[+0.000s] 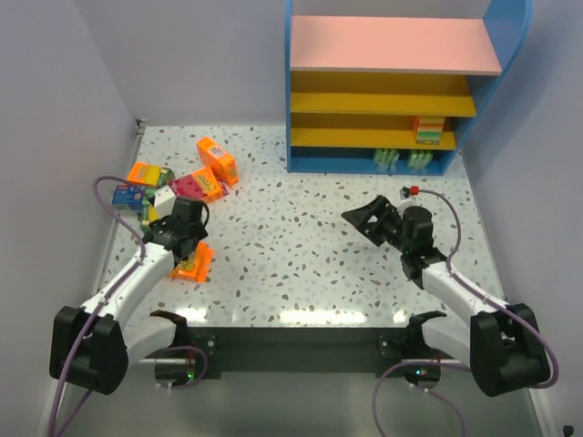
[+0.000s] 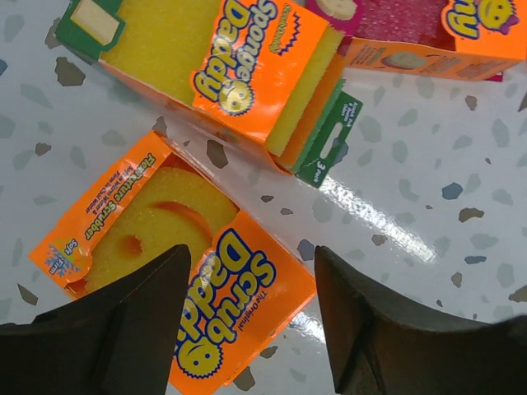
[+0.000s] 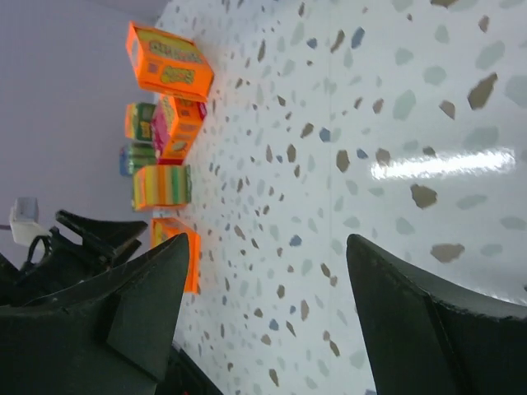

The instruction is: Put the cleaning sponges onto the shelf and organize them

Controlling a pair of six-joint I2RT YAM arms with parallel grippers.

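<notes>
Several sponge packs lie at the table's left: an orange one (image 1: 217, 159), another orange one (image 1: 148, 173), a magenta one (image 1: 196, 186) and a blue one (image 1: 130, 196). My left gripper (image 1: 182, 238) is open, low over an orange Scrub Daddy pack (image 1: 193, 262). In the left wrist view the gripper (image 2: 251, 263) straddles that pack's end (image 2: 206, 288), with an orange Sponge Daddy pack (image 2: 239, 74) beyond. My right gripper (image 1: 364, 218) is open and empty over mid-table (image 3: 268, 247). The blue-framed shelf (image 1: 392, 82) holds an orange stack (image 1: 428, 130) and green-edged packs (image 1: 387, 160) on the bottom tier.
Grey walls close in the table on the left and right. The right wrist view looks across the speckled table to the sponge pile (image 3: 169, 62) and my left arm (image 3: 82, 239). A magenta pack (image 2: 412, 33) lies past the left gripper.
</notes>
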